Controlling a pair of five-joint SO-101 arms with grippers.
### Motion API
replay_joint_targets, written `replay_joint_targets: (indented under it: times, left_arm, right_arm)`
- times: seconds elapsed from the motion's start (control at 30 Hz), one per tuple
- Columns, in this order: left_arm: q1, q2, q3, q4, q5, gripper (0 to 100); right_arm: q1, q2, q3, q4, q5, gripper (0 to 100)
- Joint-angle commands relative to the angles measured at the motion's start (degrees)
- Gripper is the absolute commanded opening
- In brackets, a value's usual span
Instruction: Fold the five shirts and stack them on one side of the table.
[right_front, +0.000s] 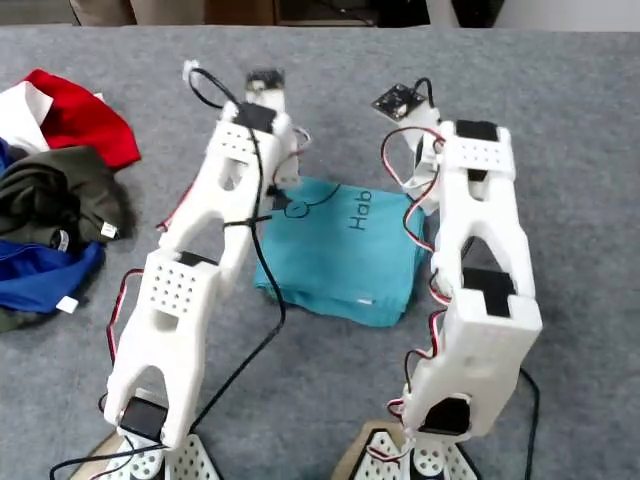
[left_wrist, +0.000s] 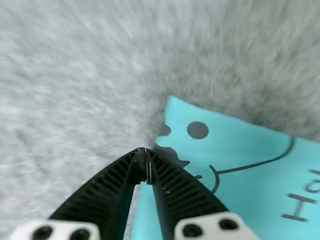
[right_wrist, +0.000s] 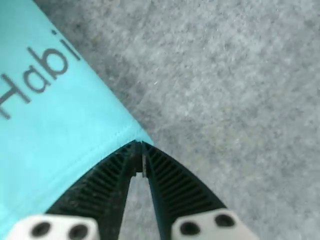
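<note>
A: Teal shirt (right_front: 340, 255) lies folded at the middle of the grey table (right_front: 570, 130); unfolded shirts (right_front: 55, 200) heap well apart.
B: Left wrist: left gripper (left_wrist: 144, 152) closed at its corner. Right wrist: right gripper (right_wrist: 138, 147) likewise closed, at another corner.

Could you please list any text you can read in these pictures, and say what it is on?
Teal shirt: dark lettering that ends at the folded edge, so no whole word is readable.
White tags on the piled shirts: too small to read.
</note>
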Motion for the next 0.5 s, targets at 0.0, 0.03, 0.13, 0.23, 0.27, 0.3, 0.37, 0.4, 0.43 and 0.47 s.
replay_joint_targets:
  times: [0.0,0.03,0.13,0.23,0.27,0.3,0.37,0.4,0.43,0.47]
  left_arm:
    - [0.4,-1.0,-10.7,4.7,0.0,2]
    - [0.8,-1.0,-12.7,6.0,0.0,2]
    - [2.2,-0.8,-15.6,6.7,0.0,2]
    - [3.9,1.2,-14.8,3.6,0.0,2]
    - [4.2,2.3,-14.3,2.3,0.2,2]
    - [4.4,3.6,-14.2,1.1,0.2,2]
    - [4.6,6.9,-14.2,-1.1,0.3,2]
    - [4.6,8.6,-14.6,-1.3,0.3,2]
    - [4.6,9.7,-14.7,-1.2,0.2,2]
    - [4.5,10.8,-14.8,-1.2,0.1,2]
  right_arm:
    - [-2.1,-8.9,-4.0,2.9,-0.4,0.5]
    - [-2.6,-10.2,-4.0,3.7,-0.4,0.5]
    - [-3.6,-12.6,-4.0,6.1,-0.5,0.5]
    - [-3.9,-13.8,-3.5,9.1,-1.9,0.5]
    - [-4.4,-14.3,-3.2,10.0,-3.1,0.5]
    - [-4.5,-14.8,-2.3,10.8,-3.8,0.5]
    - [-4.8,-16.1,1.1,11.8,-4.1,0.5]
    - [-4.9,-17.3,3.5,11.9,-4.1,0.5]
    - [-5.1,-18.8,6.1,11.8,-4.1,0.5]
    - [-5.1,-20.5,9.1,11.6,-3.9,0.5]
